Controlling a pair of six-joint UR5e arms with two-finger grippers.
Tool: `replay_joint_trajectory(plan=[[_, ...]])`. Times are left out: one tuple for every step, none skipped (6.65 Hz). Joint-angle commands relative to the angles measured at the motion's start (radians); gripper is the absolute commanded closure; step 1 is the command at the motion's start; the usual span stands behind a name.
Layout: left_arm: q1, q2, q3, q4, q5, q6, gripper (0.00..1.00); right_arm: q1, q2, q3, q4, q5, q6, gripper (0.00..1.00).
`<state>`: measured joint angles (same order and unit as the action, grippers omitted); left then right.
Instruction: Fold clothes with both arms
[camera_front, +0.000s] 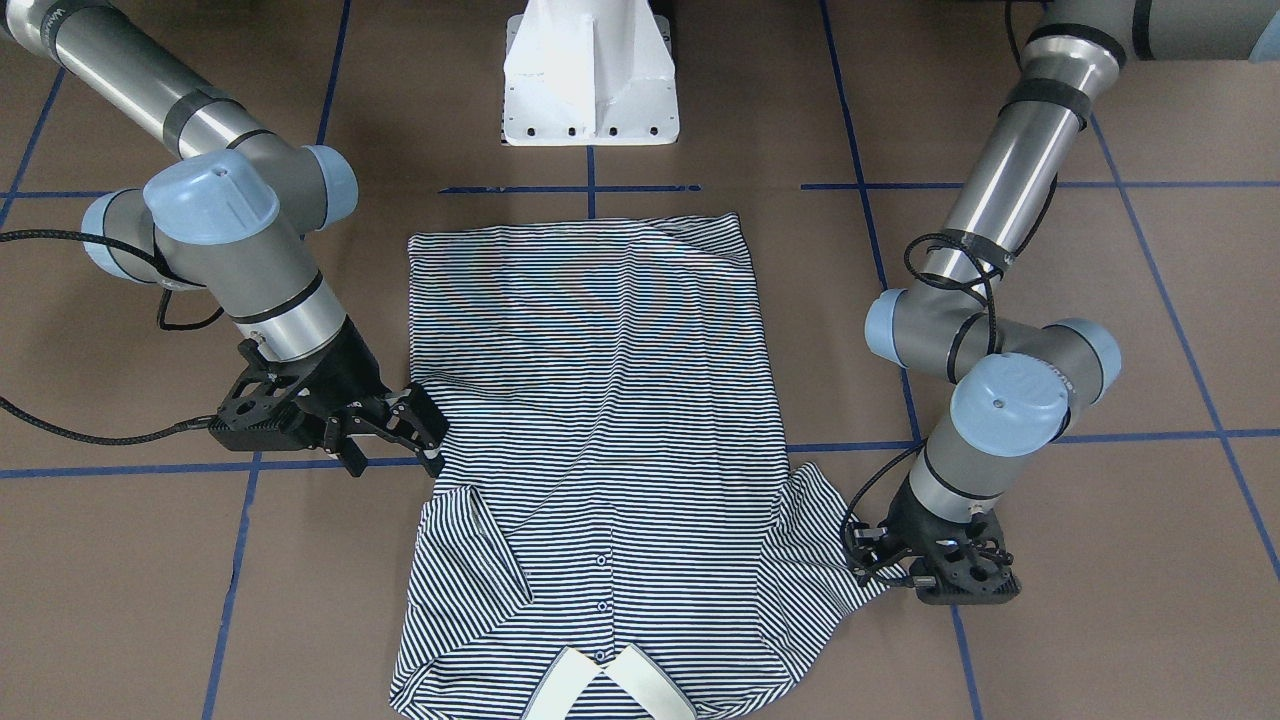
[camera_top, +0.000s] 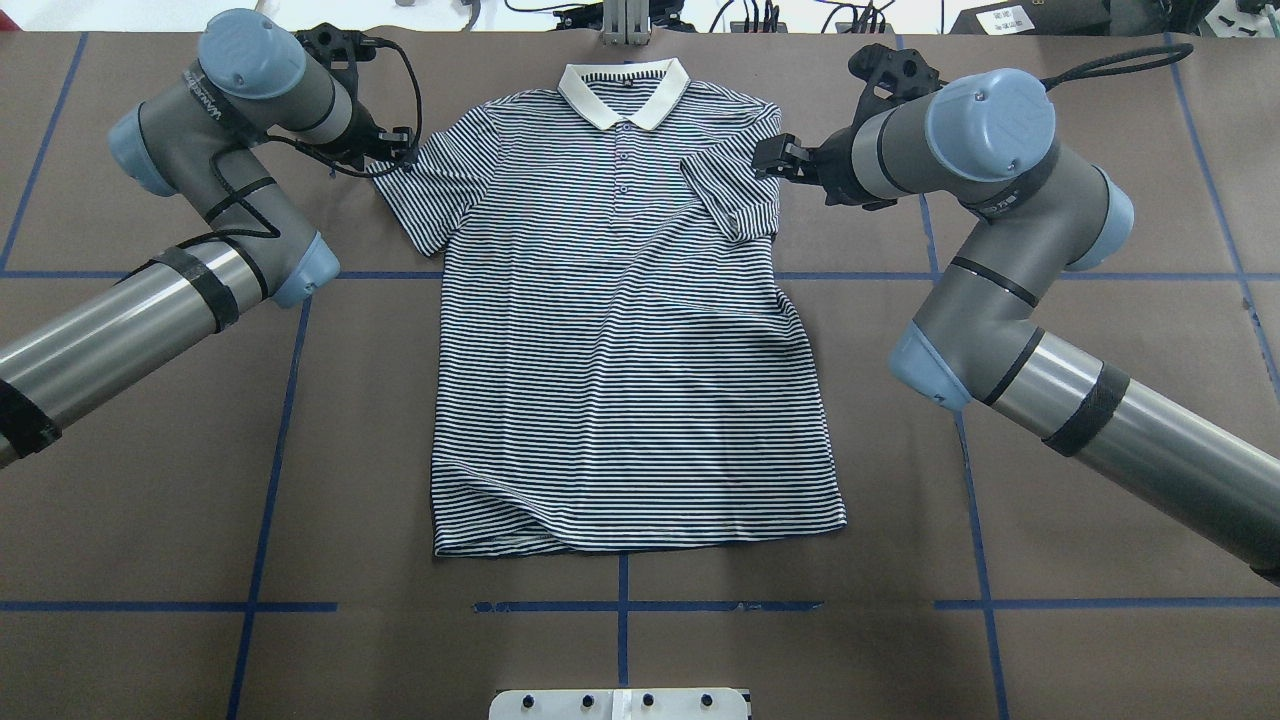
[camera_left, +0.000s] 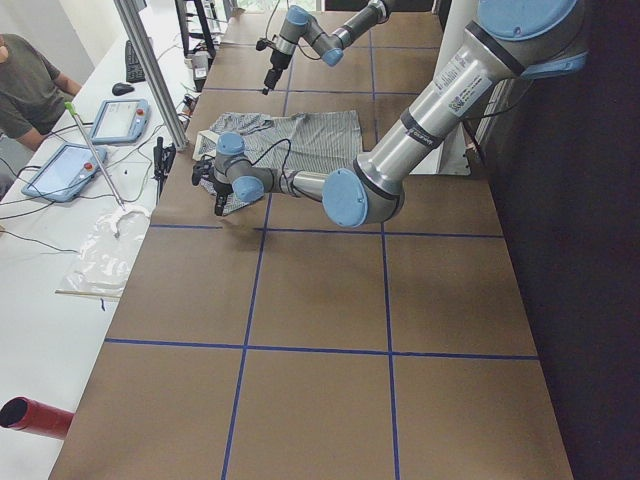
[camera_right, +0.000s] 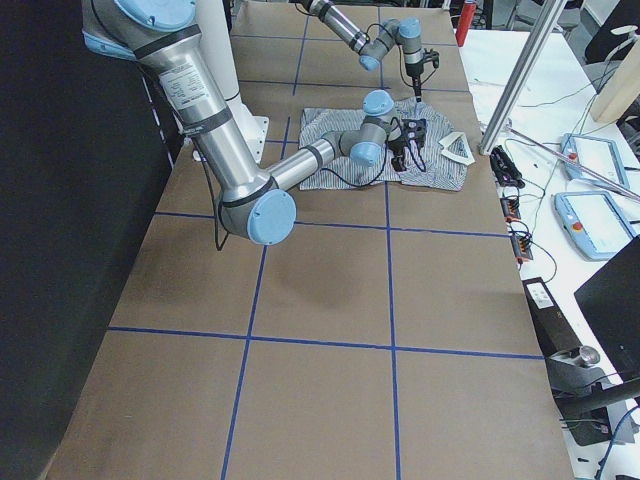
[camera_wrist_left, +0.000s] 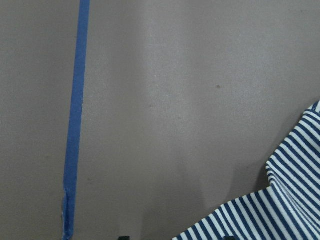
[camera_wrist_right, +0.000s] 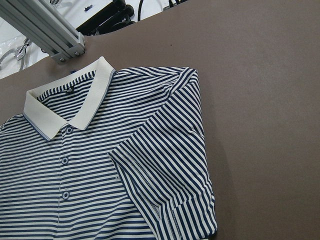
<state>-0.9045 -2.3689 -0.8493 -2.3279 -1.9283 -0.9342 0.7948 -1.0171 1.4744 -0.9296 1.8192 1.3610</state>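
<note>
While the polo shirt (camera_top: 620, 350) lies flat on the worktop (camera_top: 150, 450), left gripper (camera_front: 866, 565) and right gripper (camera_front: 395, 460) sit beside its sleeves, both spread and empty.

A brown paper counter (camera_right: 320, 390) gridded with blue tape lines (camera_right: 392, 300) carries a navy-and-white striped polo shirt (camera_right: 436, 172) at its far end, cream collar (camera_right: 456, 148) rightward. The near silver-grey right arm (camera_right: 195, 100) reaches from the left, its black right hand (camera_right: 410, 135) over the shirt near the collar. The far left arm (camera_right: 345, 28) points its left hand (camera_right: 415, 82) down at the shirt's far edge.

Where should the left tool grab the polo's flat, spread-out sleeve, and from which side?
Probably the sleeve by its cuff hem, from the outer side where the left tool sits. That hem lies flat and free on the table, pointing outward; the other sleeve is folded in.
</note>
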Motion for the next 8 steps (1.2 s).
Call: replay_joint_trajectory(plan=[[0.012, 0.0, 0.003, -0.001, 0.0, 0.0, 0.62, -0.005, 0.003, 0.003, 0.0, 0.002, 0.012, 0.0], [0.012, -0.001, 0.003, 0.001, -0.001, 0.002, 1.0, -0.008, 0.005, 0.003, 0.002, 0.002, 0.015, 0.0], [0.006, -0.012, -0.008, 0.002, -0.008, -0.006, 1.0, -0.011, 0.005, 0.003, 0.002, 0.002, 0.02, 0.0], [0.004, -0.027, -0.016, 0.007, -0.009, -0.008, 1.0, -0.014, 0.005, 0.003, 0.002, 0.0, 0.021, 0.0], [0.004, -0.036, -0.055, 0.025, -0.009, -0.038, 1.0, -0.016, 0.003, 0.001, 0.002, -0.001, 0.021, 0.0], [0.007, -0.05, -0.072, 0.042, -0.008, -0.058, 1.0, -0.022, 0.003, 0.0, 0.003, -0.003, 0.021, 0.0], [0.034, -0.03, -0.07, 0.041, 0.002, -0.055, 1.0, -0.022, 0.002, -0.003, 0.003, -0.003, 0.024, 0.0], [0.038, -0.017, -0.07, 0.039, 0.011, -0.048, 1.0, -0.023, 0.002, -0.005, 0.005, -0.005, 0.026, 0.0]])
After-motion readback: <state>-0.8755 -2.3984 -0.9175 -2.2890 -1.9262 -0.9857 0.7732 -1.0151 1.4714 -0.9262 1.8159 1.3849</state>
